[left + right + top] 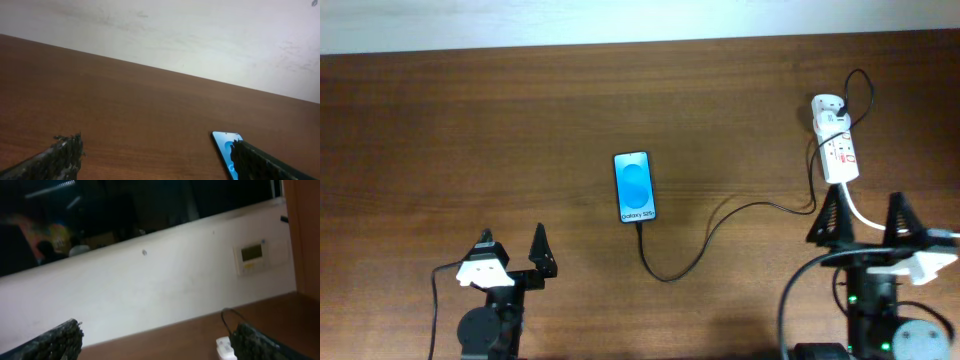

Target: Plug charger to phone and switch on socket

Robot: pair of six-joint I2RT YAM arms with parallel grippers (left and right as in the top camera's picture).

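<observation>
The phone lies flat at the table's middle, its blue screen lit. The thin black charger cable runs from the phone's near end, loops forward, then leads right to the white socket strip at the far right. My left gripper is open and empty, near the front left; its view shows the phone's corner beside the right finger. My right gripper is open and empty, just in front of the strip; the strip's end shows low in its view.
A thick white cord curves from the strip toward the right arm. A black loop of cable rises behind the strip. The pale wall edges the table's far side.
</observation>
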